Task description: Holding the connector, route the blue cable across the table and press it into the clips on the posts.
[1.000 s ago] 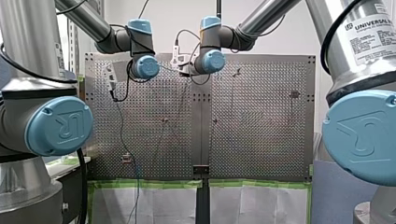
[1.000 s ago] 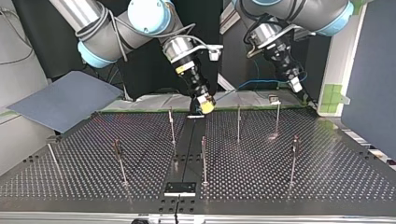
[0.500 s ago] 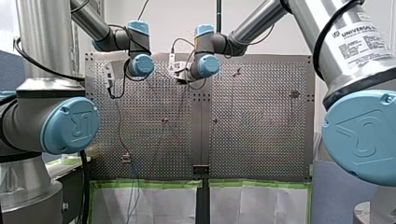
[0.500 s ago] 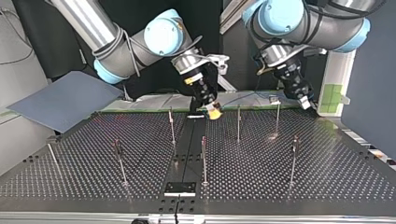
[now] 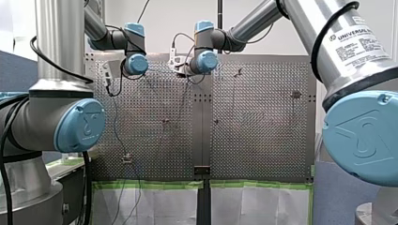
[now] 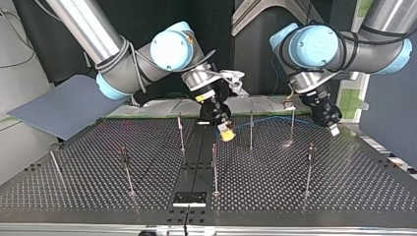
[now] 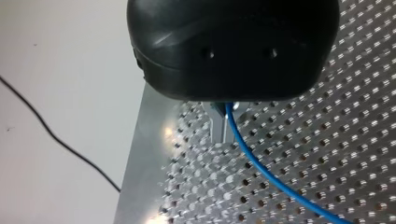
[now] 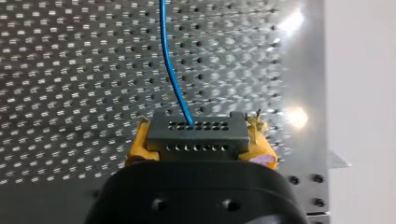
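My right gripper is clamped on the connector. Its yellow pads press the dark block from both sides. The blue cable leaves the connector's face and runs straight ahead of the gripper, over the perforated table.

My left gripper has its metal fingers drawn together about the same cable, which comes out between them and trails off ahead.

In the top view, the right gripper hangs just above the frame's centre and the left gripper sits at the upper right. The cable spans the gap between them as a thin, shallow arc.

The task looks to be at an early stage. The connector is held and the cable is lifted and stretched, but I judge that no clip holds it yet. The line passes below the clip on the post nearest the left gripper, and whether it touches that post is too fine to tell. All of the pressing-in appears to be left.

By count there are two arms, two grippers, one connector and one blue cable. The top view shows seven posts spread from the left edge to the right.
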Motion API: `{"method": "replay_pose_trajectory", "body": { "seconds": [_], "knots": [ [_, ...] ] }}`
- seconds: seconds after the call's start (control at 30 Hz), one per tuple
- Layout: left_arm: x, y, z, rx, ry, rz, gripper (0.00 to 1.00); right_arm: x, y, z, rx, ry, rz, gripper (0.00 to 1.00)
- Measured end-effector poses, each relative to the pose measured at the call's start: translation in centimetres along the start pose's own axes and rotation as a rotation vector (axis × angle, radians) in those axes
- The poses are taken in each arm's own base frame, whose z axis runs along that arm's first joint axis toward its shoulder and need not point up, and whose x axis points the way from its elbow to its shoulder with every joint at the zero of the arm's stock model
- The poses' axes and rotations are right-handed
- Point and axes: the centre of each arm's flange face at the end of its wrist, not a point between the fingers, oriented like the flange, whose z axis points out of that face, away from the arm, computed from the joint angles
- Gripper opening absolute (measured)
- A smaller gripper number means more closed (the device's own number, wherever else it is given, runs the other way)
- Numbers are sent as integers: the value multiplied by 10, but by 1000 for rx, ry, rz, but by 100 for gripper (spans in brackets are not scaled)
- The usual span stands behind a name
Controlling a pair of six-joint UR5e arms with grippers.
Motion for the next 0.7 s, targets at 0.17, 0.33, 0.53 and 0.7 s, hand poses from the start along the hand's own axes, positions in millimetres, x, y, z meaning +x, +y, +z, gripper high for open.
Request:
{"method": "replay_pose_trajectory", "body": {
  "seconds": [0.17, 0.33, 0.53, 0.7],
  "knots": [
    [-5, 8, 18, 3, -12, -14, 0, 15, -2, 9, 5, 34, -2, 0],
    [-9, 16, 35, 7, -30, -37, 0, 12, -6, 17, 12, 37, -9, 0],
    [-5, 19, 55, 29, -30, -74, 0, 9, -6, 23, 8, 35, -15, 0],
    [0, 14, 63, 71, -34, -116, 0, 10, 1, 25, -13, 39, -17, 0]
  ]
}}
